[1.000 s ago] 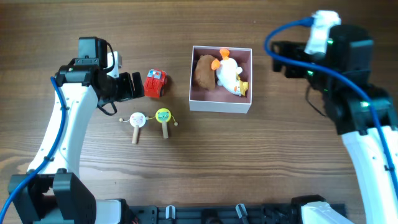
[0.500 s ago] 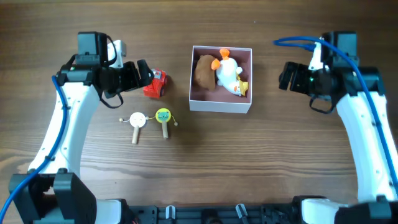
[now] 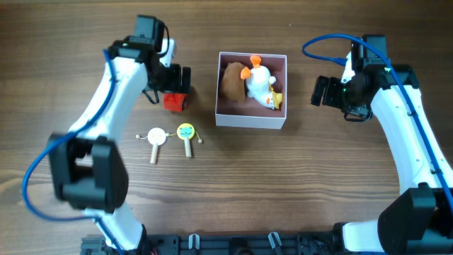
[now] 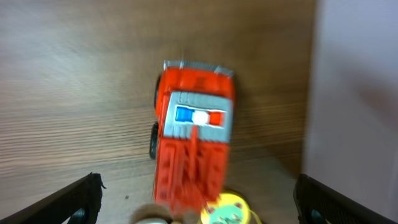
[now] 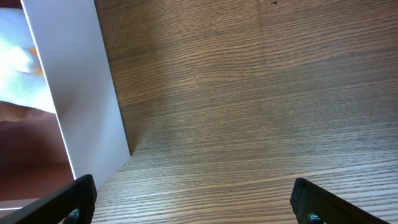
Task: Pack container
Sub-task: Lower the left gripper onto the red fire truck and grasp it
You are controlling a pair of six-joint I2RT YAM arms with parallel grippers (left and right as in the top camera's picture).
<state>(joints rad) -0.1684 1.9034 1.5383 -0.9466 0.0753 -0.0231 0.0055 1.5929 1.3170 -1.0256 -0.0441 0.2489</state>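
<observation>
The container (image 3: 250, 120) is a white square box with a pink inside. It holds a brown plush (image 3: 231, 81) and a white duck plush (image 3: 260, 83). A red toy fire truck (image 3: 175, 101) lies on the table left of it. My left gripper (image 3: 174, 79) is open just behind and above the truck, with nothing in it. In the left wrist view the truck (image 4: 194, 143) lies between my open fingers (image 4: 199, 200), with the container wall (image 4: 354, 93) at the right. My right gripper (image 3: 322, 91) is open and empty, to the right of the container (image 5: 81, 93).
Two small round rattles on wooden sticks, one white (image 3: 156, 137) and one yellow-green (image 3: 186, 132), lie in front of the truck. The yellow one also shows in the left wrist view (image 4: 225, 213). Bare wood lies under the right gripper (image 5: 193, 200).
The left arm swung back and to the right, so its gripper now sits over the truck. The right arm came down and settled beside the container's right wall.
</observation>
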